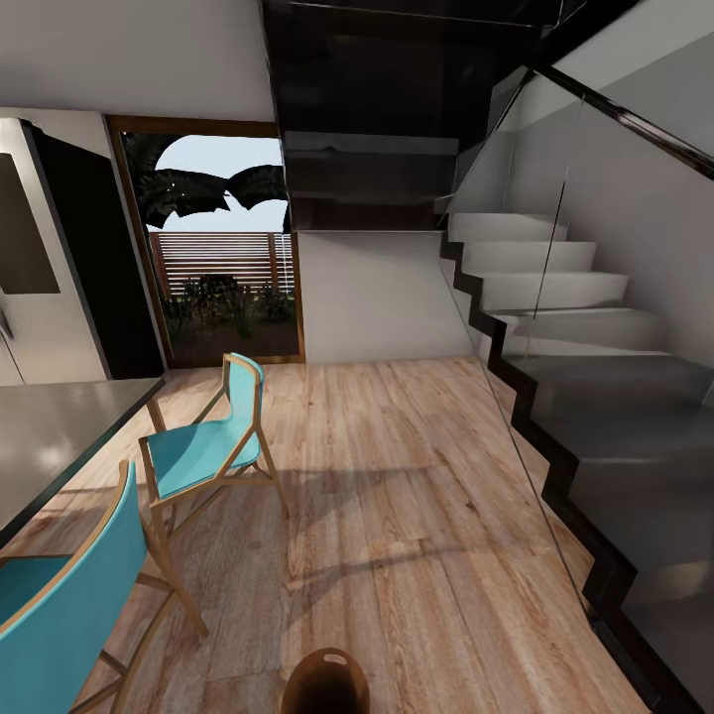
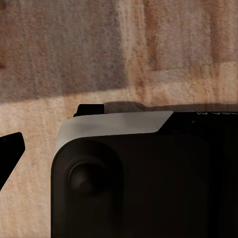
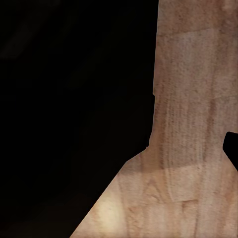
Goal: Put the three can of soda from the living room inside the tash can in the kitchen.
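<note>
Bin: brown tash can [image 1: 325, 682] on the wood floor [image 1: 416, 496], at the head view's bottom edge, dark inside, slot handle showing.
Chairs: two turquoise chairs [image 1: 203, 446] left of it, beside a grey table [image 1: 50, 436].
Fridge: steel fridge [image 1: 30, 268] far left.
Stairs: staircase [image 1: 575, 327] right, behind glass.
Grippers: can't tell, both wrist views mostly dark robot body over floor.

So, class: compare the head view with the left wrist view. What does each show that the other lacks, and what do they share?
Head view alone: two turquoise chairs, a grey table, the fridge, a glass door, a staircase, and the brown tash can at the bottom edge. Left wrist view alone: a dark robot housing with a pale band, seen close up. Both share the light wood floor.
</note>
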Controlling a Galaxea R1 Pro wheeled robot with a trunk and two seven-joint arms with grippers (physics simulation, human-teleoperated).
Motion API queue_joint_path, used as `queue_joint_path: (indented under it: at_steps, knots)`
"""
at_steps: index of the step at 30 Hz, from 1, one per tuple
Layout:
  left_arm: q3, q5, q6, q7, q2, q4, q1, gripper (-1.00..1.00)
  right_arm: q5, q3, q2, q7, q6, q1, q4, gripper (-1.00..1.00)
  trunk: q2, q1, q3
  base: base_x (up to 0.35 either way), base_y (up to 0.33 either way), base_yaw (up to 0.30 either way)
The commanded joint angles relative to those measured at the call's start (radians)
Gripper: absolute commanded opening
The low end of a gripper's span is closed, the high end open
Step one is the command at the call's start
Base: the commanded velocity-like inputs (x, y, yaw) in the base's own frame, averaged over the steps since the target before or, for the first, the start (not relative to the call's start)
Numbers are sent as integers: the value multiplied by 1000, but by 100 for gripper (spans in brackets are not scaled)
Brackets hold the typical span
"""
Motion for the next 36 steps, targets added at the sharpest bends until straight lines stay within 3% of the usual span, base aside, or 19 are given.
queue_joint_path:
  at_steps: [1,36]
  knots:
    - [0,0,0,0,0,0,0,100,0,0,0,0,0,0,0,100,0,0,0,0,0,0]
    - [0,0,0,0,0,0,0,100,0,0,0,0,0,0,0,100,0,0,0,0,0,0]
